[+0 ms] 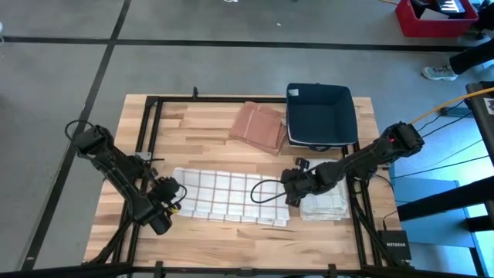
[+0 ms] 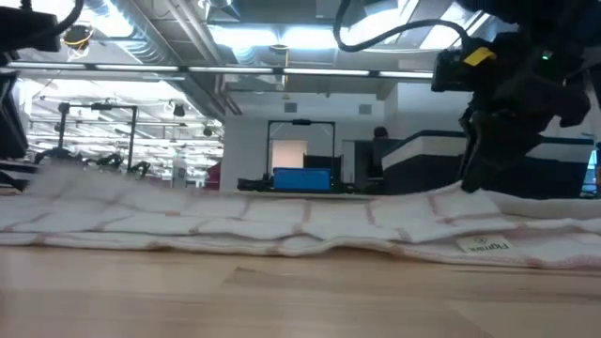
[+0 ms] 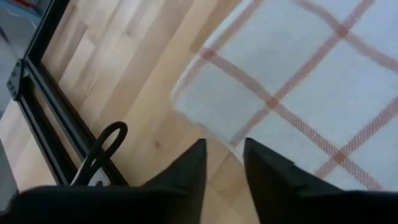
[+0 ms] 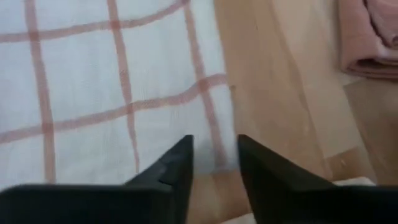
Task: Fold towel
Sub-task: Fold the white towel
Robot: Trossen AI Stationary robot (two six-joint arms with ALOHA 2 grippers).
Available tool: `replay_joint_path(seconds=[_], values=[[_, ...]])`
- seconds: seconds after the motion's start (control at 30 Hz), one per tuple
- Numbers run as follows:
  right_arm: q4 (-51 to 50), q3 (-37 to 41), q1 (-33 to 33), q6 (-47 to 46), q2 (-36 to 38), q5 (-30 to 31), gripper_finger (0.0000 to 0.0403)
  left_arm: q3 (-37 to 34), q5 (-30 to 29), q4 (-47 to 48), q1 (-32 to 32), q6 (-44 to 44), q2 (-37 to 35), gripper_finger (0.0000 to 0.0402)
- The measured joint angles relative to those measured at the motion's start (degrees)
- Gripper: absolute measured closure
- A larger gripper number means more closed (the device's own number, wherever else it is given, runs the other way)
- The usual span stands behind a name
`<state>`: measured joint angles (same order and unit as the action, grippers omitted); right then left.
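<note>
A white towel with thin red checks (image 1: 228,197) lies spread flat on the wooden table, its long side running left to right. My left gripper (image 1: 174,193) is low at its left end. In the left wrist view this gripper (image 3: 224,155) is open by a narrow gap over bare wood, just off a towel corner (image 3: 186,102). My right gripper (image 1: 287,191) is low at the towel's right end. In its wrist view it (image 4: 214,152) is open narrowly, and the towel's right edge (image 4: 227,112) runs into the gap between the fingers. My right gripper comes down from above onto the towel's right edge (image 2: 474,197), its fingers lying across that edge. Whether the fingertips touch the cloth I cannot tell. The towel lies flat under it.
A folded white towel (image 1: 324,205) sits under my right arm, right of the spread one. Folded pink towels (image 1: 258,126) and a dark blue bin (image 1: 293,93) stand toward the far edge. Black frame rails (image 1: 147,131) run along the table's sides. A black cable (image 1: 262,189) loops over the towel.
</note>
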<state>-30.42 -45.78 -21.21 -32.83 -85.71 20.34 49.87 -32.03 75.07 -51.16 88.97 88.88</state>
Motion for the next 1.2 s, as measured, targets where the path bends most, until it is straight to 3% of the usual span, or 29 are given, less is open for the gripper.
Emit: replay_joint_path(seconds=[0.23,0.37,0.47,0.6,0.67,0.87,1.2], values=[[-11.9,-4.6,0.2,-0.8,0.0,-6.9,0.02,6.1,3.6,0.9,5.0,-9.3,-0.7,0.0241],[-16.7,-7.4,-2.5,-1.0,0.2,-8.4,0.019,9.8,-2.5,-5.1,5.2,-12.4,-2.2,0.0236],[-14.3,-6.8,-6.2,2.5,0.2,-4.5,0.019,9.1,-6.4,-15.5,6.7,-20.2,-2.7,0.0235],[-6.1,-3.4,-9.9,2.4,0.1,4.3,0.019,5.4,-6.6,-29.4,11.2,-28.7,-1.4,0.0235],[-0.8,-1.7,-11.1,2.1,0.1,5.7,0.019,3.3,-5.5,-37.2,13.6,-33.8,-0.5,0.0235],[11.4,4.2,-11.4,3.4,0.1,-0.7,0.0189,-1.4,0.5,-53.9,18.1,-43.8,2.9,0.0235],[10.9,6.1,-11.4,0.3,0.0,-6.3,0.0189,-3.8,0.7,-70.7,22.3,-62.4,4.7,0.0235]])
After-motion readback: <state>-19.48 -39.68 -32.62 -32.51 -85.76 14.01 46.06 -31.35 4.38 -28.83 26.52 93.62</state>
